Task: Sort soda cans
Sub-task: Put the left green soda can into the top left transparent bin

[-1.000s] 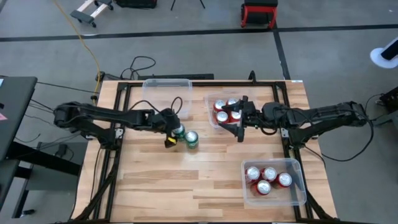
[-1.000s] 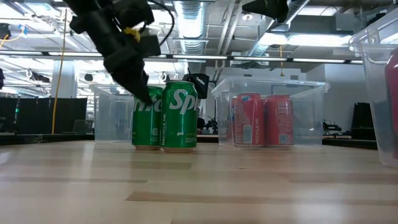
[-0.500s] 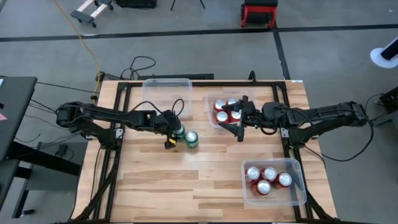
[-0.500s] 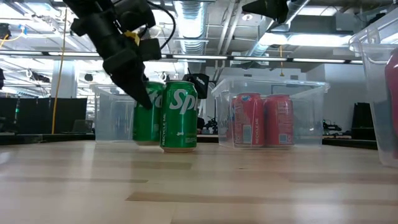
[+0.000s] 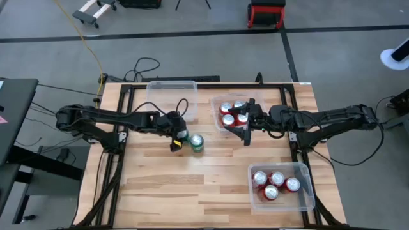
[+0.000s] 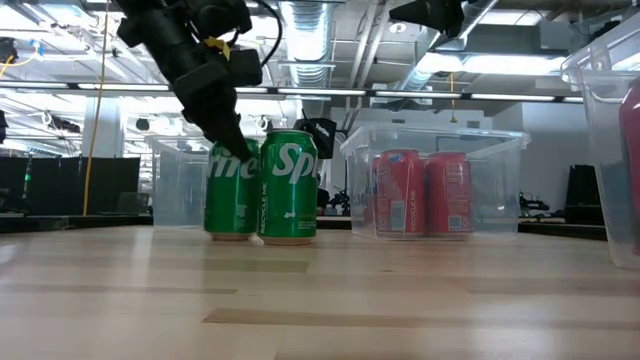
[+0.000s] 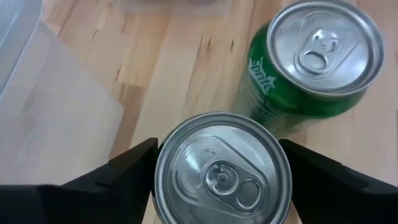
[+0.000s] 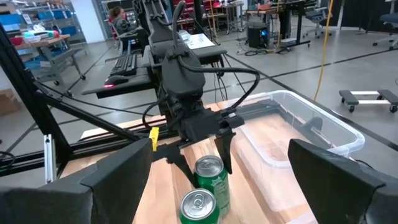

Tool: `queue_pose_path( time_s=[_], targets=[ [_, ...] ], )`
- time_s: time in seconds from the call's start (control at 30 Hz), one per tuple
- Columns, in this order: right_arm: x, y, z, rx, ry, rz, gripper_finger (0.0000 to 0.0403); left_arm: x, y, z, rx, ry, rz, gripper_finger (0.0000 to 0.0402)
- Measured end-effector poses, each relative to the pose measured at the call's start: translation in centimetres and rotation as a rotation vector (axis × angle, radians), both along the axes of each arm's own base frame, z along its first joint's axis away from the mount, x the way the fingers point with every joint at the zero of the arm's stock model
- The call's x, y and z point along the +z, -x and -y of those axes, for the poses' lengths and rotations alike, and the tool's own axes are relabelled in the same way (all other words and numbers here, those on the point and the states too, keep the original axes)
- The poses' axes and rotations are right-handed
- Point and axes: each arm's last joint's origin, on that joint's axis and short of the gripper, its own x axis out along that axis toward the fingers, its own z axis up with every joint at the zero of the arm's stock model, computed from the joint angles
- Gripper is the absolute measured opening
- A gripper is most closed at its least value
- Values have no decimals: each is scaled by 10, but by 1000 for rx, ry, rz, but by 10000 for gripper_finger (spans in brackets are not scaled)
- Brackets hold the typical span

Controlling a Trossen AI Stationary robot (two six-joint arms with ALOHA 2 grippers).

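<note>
Two green cans [image 6: 263,187] upright, axes vertical, left jaws straddling one

Three clear bins [image 5: 171,89], wooden table [image 5: 160,185]

Even, bright overhead lighting across all views; low view shows ceiling light strips [image 6: 330,20] glaring white at 12 o'clock, and the worktop [image 6: 320,290] foreground is soft, slightly out of focus. High view is sharp with only faint, short shadows under the arms; clear bin [image 6: 620,130] at 3 o'clock in low view is blurred from closeness. Left wrist view: silver can tops [image 7: 222,173] catch mild sheen, dark fingers [image 7: 106,180] nearly featureless, a translucent bin wall hazy at 9 o'clock.
</note>
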Motion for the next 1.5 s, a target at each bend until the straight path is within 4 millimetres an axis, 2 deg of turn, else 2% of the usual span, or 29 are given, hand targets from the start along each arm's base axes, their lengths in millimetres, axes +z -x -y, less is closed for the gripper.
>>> queue_pose_path(
  time_s=[0.2, 0.3, 0.47, 0.57, 0.73, 0.9, 1.1, 1.23, 1.37, 1.5],
  targets=[
    [0, 0, 0, 0, 1, -1, 395, 14, -2, 0, 1, 1, -10, 302],
    [0, 0, 0, 1, 3, -1, 395, 13, -1, 0, 1, 3, -24, 311],
    [0, 0, 0, 1, 2, -1, 395, 14, -1, 2, 9, 13, -23, 298],
    [0, 0, 0, 1, 4, -2, 395, 21, -2, 1, 27, 26, -36, 298],
    [0, 0, 0, 2, 15, -7, 395, 51, -6, 0, 60, 25, -17, 298],
    [-1, 0, 0, 2, 16, -17, 395, 91, -6, -2, 103, -32, 9, 298],
    [-2, 0, 0, 2, 19, -21, 395, 146, 0, -14, 183, -101, 80, 298],
    [-2, 0, 0, 2, 18, -20, 395, 175, 6, -28, 238, -157, 143, 298],
    [-1, 0, 2, -6, 13, -18, 395, 190, 13, -49, 296, -201, 178, 298],
    [-1, 0, 3, -13, 7, -17, 395, 185, 18, -75, 370, -226, 129, 298]
  ],
)
